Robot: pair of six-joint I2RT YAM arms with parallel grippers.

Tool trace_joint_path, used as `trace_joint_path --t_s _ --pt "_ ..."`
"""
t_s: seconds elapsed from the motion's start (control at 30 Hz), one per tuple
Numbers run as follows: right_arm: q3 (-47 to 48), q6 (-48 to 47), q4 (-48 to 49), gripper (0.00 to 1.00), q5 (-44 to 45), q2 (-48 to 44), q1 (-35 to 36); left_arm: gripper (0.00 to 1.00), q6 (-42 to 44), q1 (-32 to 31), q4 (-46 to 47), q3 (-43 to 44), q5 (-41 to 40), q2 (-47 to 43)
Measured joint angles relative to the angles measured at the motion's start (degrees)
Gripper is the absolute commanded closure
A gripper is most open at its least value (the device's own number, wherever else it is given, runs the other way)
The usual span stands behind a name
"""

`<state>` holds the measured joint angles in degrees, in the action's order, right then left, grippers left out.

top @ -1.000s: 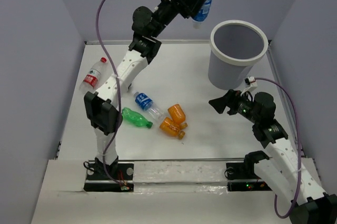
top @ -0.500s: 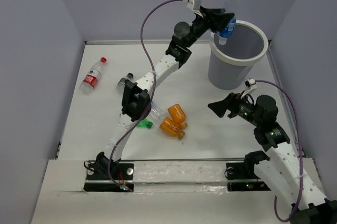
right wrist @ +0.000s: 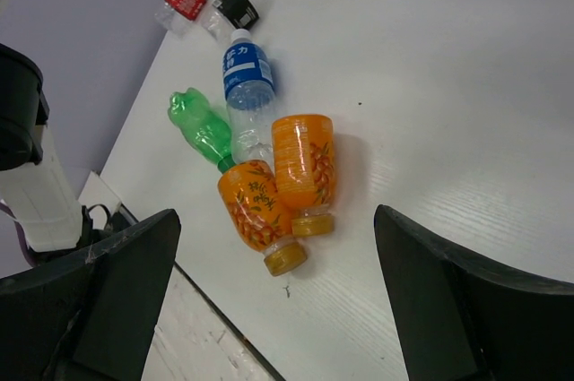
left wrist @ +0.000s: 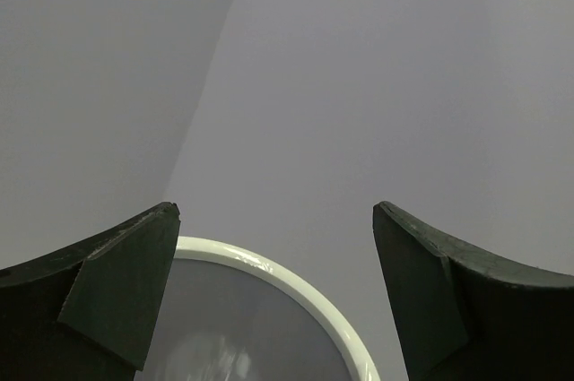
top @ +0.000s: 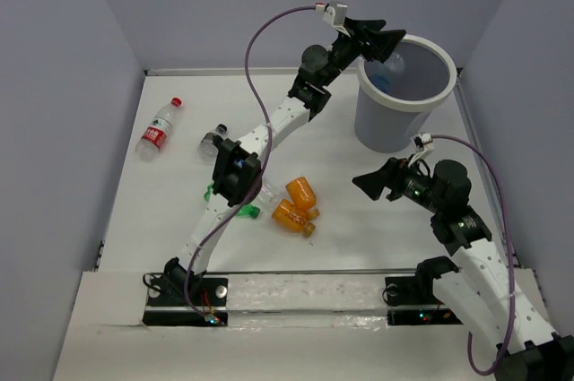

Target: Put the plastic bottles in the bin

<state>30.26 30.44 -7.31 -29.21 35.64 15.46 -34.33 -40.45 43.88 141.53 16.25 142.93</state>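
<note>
The grey bin (top: 395, 130) with a white rim stands at the back right. My left gripper (top: 377, 40) hangs open over its left rim, holding nothing. A clear bottle with a blue label (top: 386, 73) is inside the bin, below the jaws. In the left wrist view the bin's rim (left wrist: 296, 287) curves between my spread fingers (left wrist: 126, 282). On the table lie two orange bottles (right wrist: 254, 211) (right wrist: 303, 166), a green one (right wrist: 199, 125), a blue-labelled one (right wrist: 247, 85), a red-labelled one (top: 157, 130) and a black-labelled one (top: 213, 139). My right gripper (top: 369, 182) is open above the table, right of the orange pair.
Grey walls close in the white table on three sides. The left arm (top: 269, 125) stretches diagonally across the table and covers part of the green and blue-labelled bottles in the top view. A pale strip (top: 305, 291) runs along the near edge.
My left arm carried the blue-labelled bottle right, to over the bin, then the jaws opened and the bottle dropped inside. The right arm has barely moved.
</note>
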Motion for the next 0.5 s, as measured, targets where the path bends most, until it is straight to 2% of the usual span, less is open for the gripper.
trace_joint_path --t_s 0.33,0.4,0.5 --pt "0.87 -1.46 -0.24 0.04 1.16 4.9 0.0 0.01 4.68 0.37 -3.96 2.36 0.22 -1.88" --pt "2.32 -2.29 -0.5 0.02 2.58 8.11 0.37 0.01 7.19 0.74 -7.41 1.01 0.07 -5.49" --pt "4.63 -3.43 -0.9 0.0 6.23 13.7 3.89 0.01 12.96 1.42 -13.22 -7.32 -1.77 -16.04"
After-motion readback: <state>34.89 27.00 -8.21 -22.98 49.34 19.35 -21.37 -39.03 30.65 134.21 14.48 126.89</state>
